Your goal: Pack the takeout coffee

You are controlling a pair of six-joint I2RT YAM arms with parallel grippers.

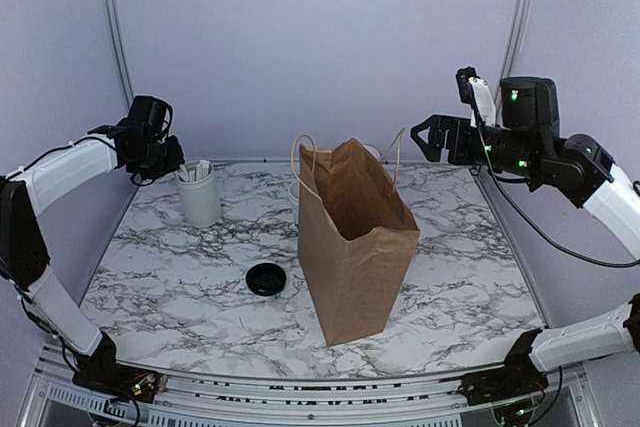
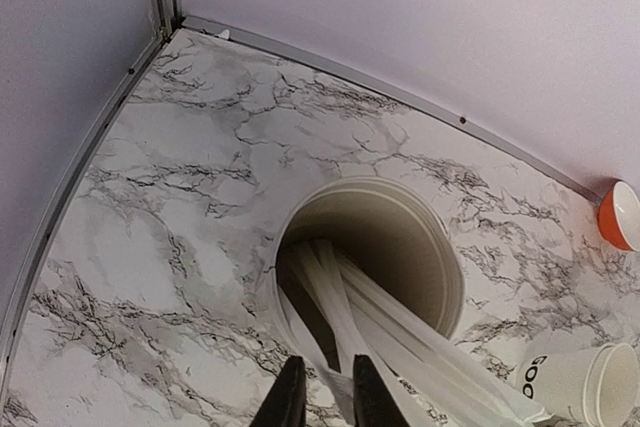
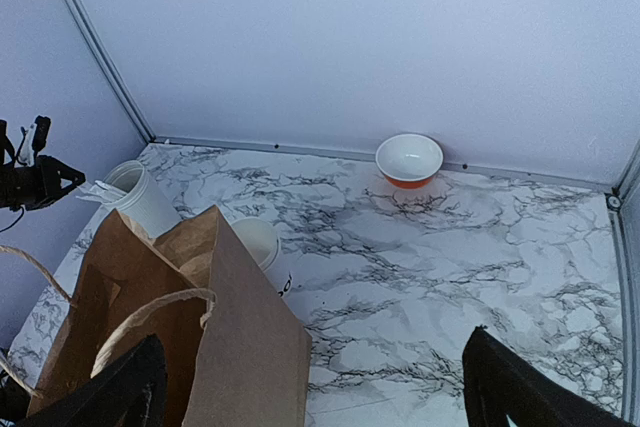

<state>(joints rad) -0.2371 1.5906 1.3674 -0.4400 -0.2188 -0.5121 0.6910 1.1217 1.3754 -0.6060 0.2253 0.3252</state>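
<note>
Caught the takeout coffee (image 3: 262, 247) standing just behind the brown paper bag (image 3: 245, 352), left of centre in the right wrist view, well up-frame of the right gripper (image 3: 315, 337). Found that gripper's fingers (image 3: 510, 387) spread wide toward the bottom corners, clasping nothing. Placed the cup (image 2: 570, 382) at the lower right corner of the left wrist view, well apart from the left gripper (image 2: 328, 362) at bottom centre. Showed those fingers (image 2: 290, 397) narrowly parted, with a white strip (image 2: 400, 332) running past the slit; could not tell whether it was pinched. Revealed a plain white paper cup, tapered, its round mouth open, black lettering near the base. Left it mostly hidden behind the bag in the top view. Recorded creased brown paper on the bag and glossy grey-veined marble on the table (image 1: 450, 267). Recorded too a round white holder (image 2: 410, 222) crammed with flat strips at centre of the left wrist view, a round black lid (image 1: 266, 279) lying left of the bag, and an orange bowl (image 3: 409, 159), white inside, by the back wall.
</note>
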